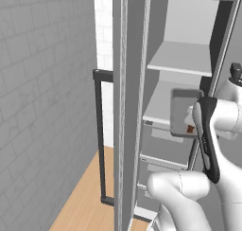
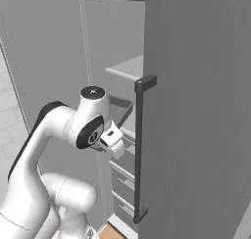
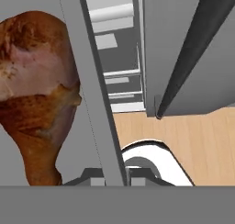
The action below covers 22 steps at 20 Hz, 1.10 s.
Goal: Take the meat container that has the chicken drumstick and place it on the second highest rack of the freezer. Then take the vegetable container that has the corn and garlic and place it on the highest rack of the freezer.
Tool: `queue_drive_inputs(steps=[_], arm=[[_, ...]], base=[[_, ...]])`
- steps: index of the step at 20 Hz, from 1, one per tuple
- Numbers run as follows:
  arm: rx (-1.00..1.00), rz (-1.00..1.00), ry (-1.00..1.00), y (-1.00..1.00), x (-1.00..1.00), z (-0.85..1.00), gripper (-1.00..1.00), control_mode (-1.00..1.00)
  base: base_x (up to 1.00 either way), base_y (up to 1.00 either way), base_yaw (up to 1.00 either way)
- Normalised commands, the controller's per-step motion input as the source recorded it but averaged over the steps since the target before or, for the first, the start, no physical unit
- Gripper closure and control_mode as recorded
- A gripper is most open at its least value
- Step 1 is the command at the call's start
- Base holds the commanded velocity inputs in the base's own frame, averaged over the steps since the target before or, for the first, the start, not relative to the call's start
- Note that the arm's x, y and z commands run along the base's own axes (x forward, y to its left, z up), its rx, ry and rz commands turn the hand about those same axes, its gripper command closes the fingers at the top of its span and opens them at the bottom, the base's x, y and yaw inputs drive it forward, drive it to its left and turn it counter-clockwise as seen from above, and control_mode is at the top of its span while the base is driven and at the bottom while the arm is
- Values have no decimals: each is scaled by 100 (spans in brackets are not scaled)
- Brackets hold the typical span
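- chicken drumstick [image 3: 34,90] is closest to the hand camera, lying in the meat container [image 3: 94,85] just left of the pincer [image 3: 114,175]; the container's grey wall runs up from between the fingertips
- pincer is pressed together on that wall, so it is pinching the container by its rim
- from the left base camera the meat container [image 1: 185,112] is held tipped up in front of the open freezer [image 1: 189,74], a bit of reddish drumstick [image 1: 190,128] showing at its lower edge
- it sits about level with the second highest rack [image 1: 163,104], right at the front edge; can't tell if it is touching the board or just short of it
- highest rack [image 1: 182,58] is above the pincer, bare where visible
- freezer door's dark bar handle [image 2: 139,150] is just to the right of the wrist in the right base camera, door swung open
- progress, my read: drumstick container picked and carried to the freezer, not yet set down and released
- left: slide it onto the second rack, let go, then the whole corn and garlic container leg to the top rack
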Motion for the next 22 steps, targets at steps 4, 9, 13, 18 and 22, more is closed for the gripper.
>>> queue_drive_inputs(steps=[4, 9, 13, 18, 22], arm=[[4, -20, 2, 38, 71, 0, 100, -100], [0, -7, 6, 0, 60, -11, 100, -100], [5, -6, 0, -12, 47, -24, 100, -100], [5, -3, 0, -28, 65, -37, 100, -100], [0, 0, 0, -26, 83, -38, 100, -100]], base=[[0, 0, 0], [0, 0, 0], [0, 0, 0], [0, 0, 0], [0, 0, 0]])
